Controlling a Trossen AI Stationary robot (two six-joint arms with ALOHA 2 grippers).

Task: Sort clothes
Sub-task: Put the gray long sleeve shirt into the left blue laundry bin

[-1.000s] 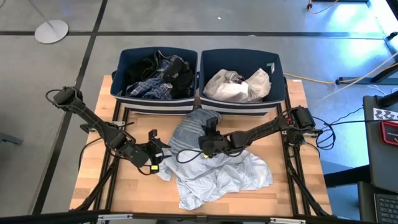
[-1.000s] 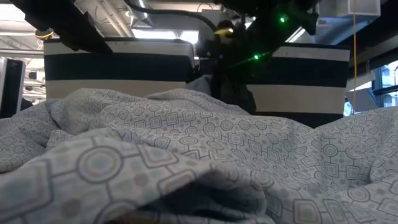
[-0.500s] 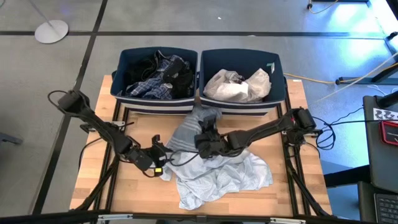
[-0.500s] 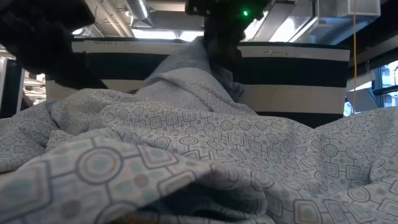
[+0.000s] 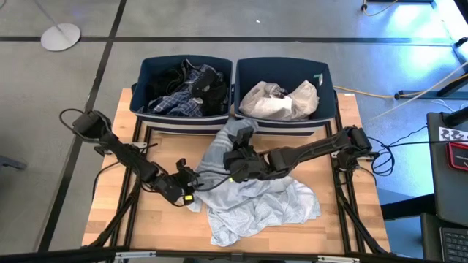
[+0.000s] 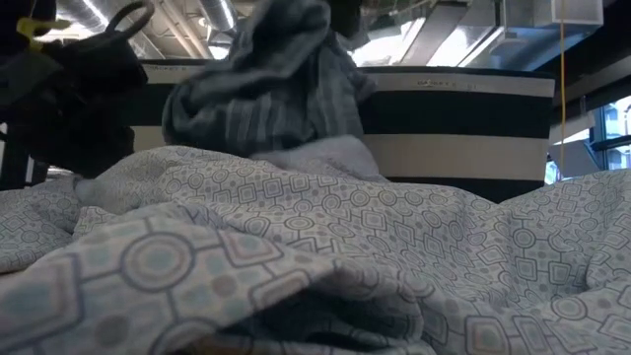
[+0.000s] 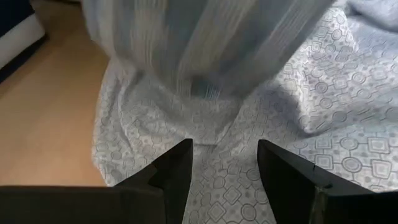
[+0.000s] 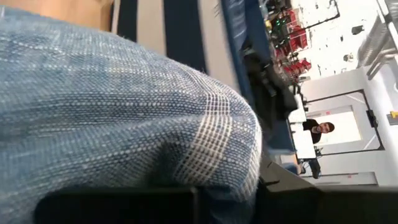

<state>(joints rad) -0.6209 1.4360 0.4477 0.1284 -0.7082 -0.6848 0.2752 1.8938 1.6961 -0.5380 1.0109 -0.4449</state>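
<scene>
A grey-striped garment [image 5: 219, 155] hangs bunched from my right gripper [image 5: 236, 166] over the table's middle. It shows raised in the low view [image 6: 264, 84]. Its lower part rests on a pale blue patterned garment [image 5: 256, 206], which lies spread and crumpled on the table. My left gripper [image 5: 187, 188] is open at the patterned garment's left edge [image 7: 155, 124], its fingers [image 7: 179, 167] low over the cloth. I cannot tell whether they touch it. The striped garment hangs just in front of it [image 7: 211, 43]. My right gripper is shut on a bunched fold of the grey-striped garment [image 8: 155, 124]; the cloth fills its wrist view and hides the fingers. It comes in from the table's right side, slanting down. The held part is lifted, and the rest hangs slack onto the patterned garment.
Two navy bins stand at the table's far edge. The left bin [image 5: 143, 73] holds dark and plaid clothes [image 5: 183, 91]. The right bin [image 5: 327, 84] holds white clothes [image 5: 281, 101]. Bare wood [image 5: 131, 212] shows at the near left.
My right gripper has risen and gone a little toward the table's left, lifting the striped garment's held part well above the patterned garment; its lower part stays down. My left gripper has come down at the patterned garment's left edge.
</scene>
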